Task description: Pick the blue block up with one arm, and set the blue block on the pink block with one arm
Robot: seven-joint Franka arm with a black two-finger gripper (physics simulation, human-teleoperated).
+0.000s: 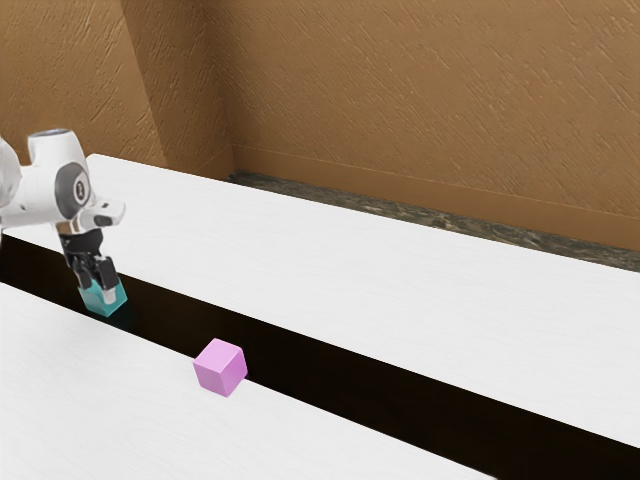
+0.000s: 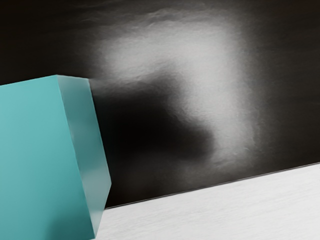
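Note:
A teal-blue block (image 1: 104,296) sits at the exterior view's left, over the dark strip, between the black fingers of my gripper (image 1: 99,287), which is shut on it from two sides. Whether the block touches the surface I cannot tell. The pink block (image 1: 220,367) stands on the near white tabletop, to the exterior view's right of the gripper and closer to the camera. In the wrist view the blue block (image 2: 42,160) looms large and close under the hand, above the glossy dark strip (image 2: 200,100).
A glossy black strip (image 1: 400,390) runs diagonally between the near white surface (image 1: 100,410) and the far white surface (image 1: 400,270). Brown textured walls (image 1: 420,90) stand behind the table. The near white edge (image 2: 225,215) shows beside the held block.

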